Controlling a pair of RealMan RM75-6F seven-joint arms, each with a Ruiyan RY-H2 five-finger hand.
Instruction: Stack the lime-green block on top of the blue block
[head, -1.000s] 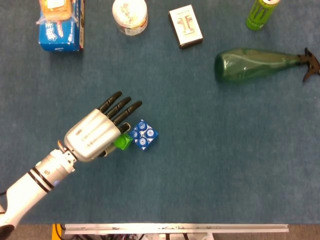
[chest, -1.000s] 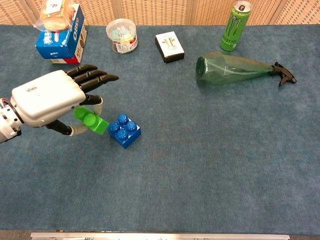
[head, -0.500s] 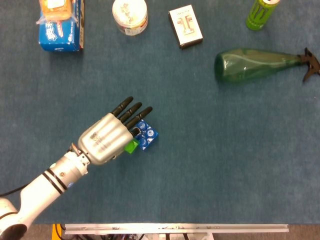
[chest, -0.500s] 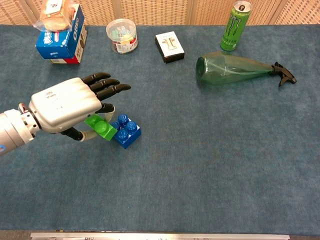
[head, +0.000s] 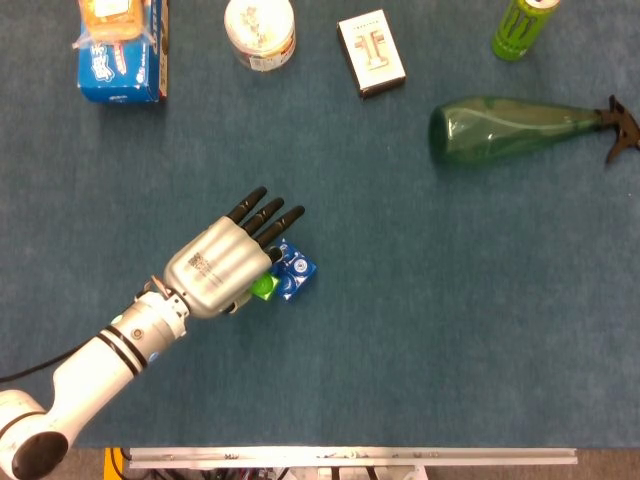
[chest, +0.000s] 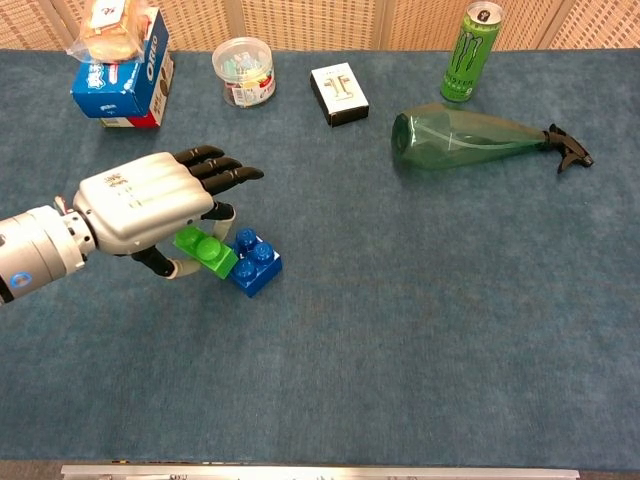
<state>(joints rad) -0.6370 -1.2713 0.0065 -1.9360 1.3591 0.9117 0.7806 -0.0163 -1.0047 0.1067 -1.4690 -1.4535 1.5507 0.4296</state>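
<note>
The left hand (chest: 145, 208) holds the green block (chest: 206, 251) from above, pinched between the thumb and a finger below the palm; the other fingers (chest: 222, 172) extend straight toward 2 o'clock in the chest view. The green block is tilted, its right end overlapping the left edge of the blue block (chest: 255, 265). In the head view the green block (head: 263, 287) shows only as a small patch under the hand (head: 220, 265), just at 9 o'clock of the blue block (head: 293, 275). Whether the two blocks touch or the green one sits slightly above cannot be told from either view. The green block is not seated squarely on the blue block's studs.

The blue block rests on the mat (chest: 420, 330), left of centre. The right hand is in neither view.

Other items on the mat, positions from the blue block in the chest view:
- cookie box (chest: 122, 70), far at 11 o'clock, with a bagged item on top.
- tub (chest: 244, 72), at 12 o'clock, near the far edge.
- white box (chest: 339, 93), at 1 o'clock.
- can (chest: 468, 52), upright, far at 1 o'clock.
- spray bottle (chest: 480, 138), lying on its side at 2 o'clock, nozzle pointing at 3 o'clock.
</note>
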